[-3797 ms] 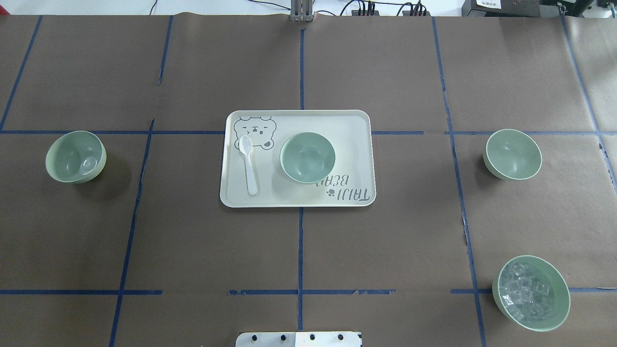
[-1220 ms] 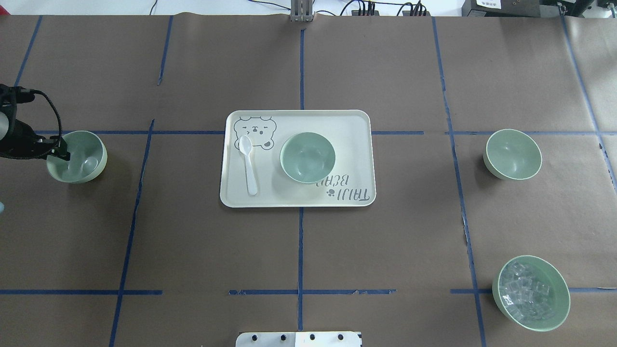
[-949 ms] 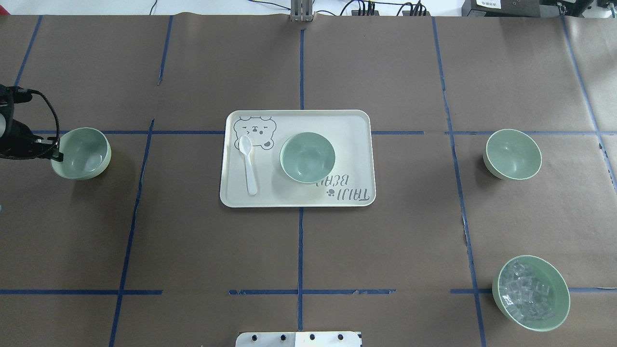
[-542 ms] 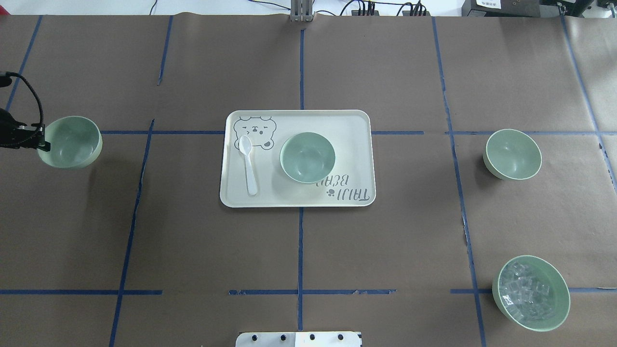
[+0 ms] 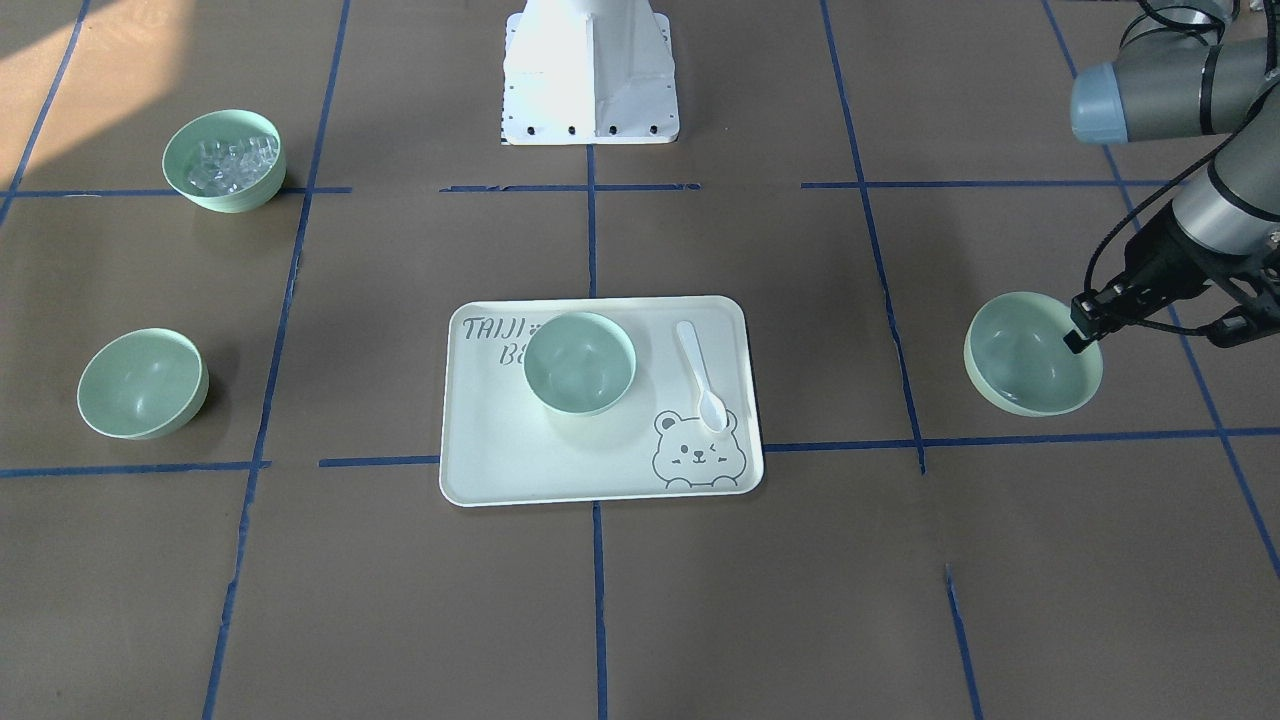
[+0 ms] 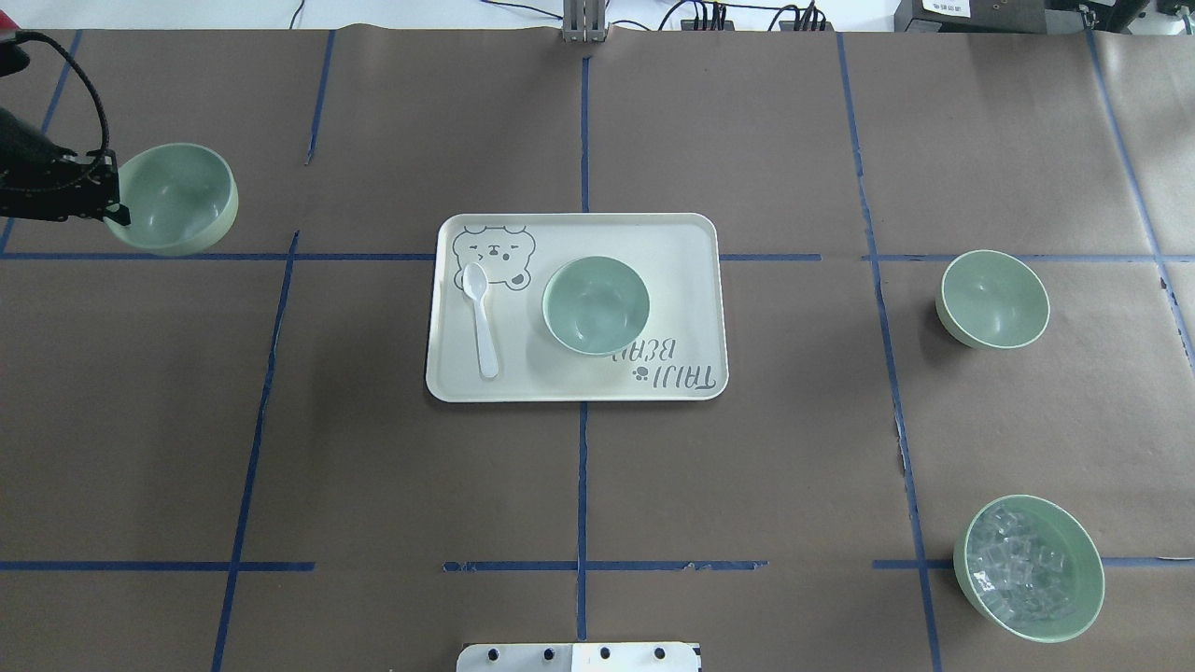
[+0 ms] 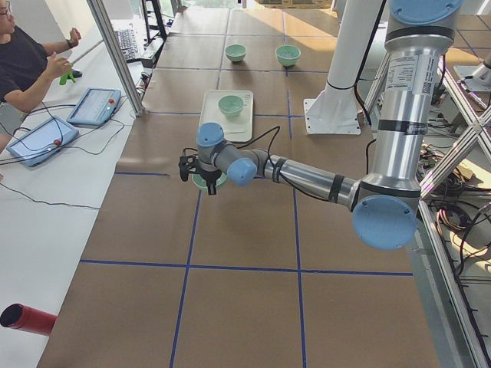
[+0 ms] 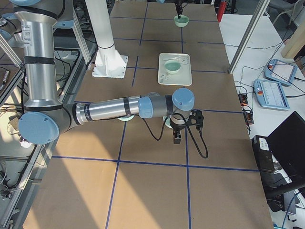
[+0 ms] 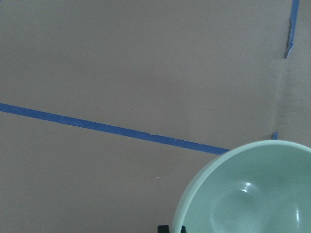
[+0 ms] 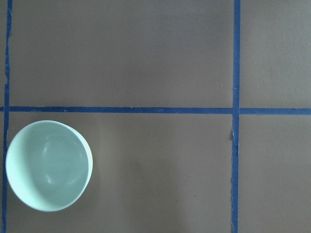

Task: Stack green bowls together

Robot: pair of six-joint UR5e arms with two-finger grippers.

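Four green bowls (image 6: pixel 992 299): two on bench (image 6: pixel 747 485), one on tray (image 6: pixel 681 243), one pinched at rim by left gripper (image 6: pixel 117 201); right gripper (image 8: pixel 177 138) aperture cannot be told.

Cream tray (image 6: pixel 672 243) at centre of the brown paper (image 6: pixel 747 485), bear print (image 6: pixel 509 247) in one corner — white spoon (image 6: pixel 483 322) lies flat on it, scoop end over the print. Bowl of clear cubes (image 6: pixel 1085 560) well apart from tray — sits on a blue tape line (image 6: pixel 1148 562).
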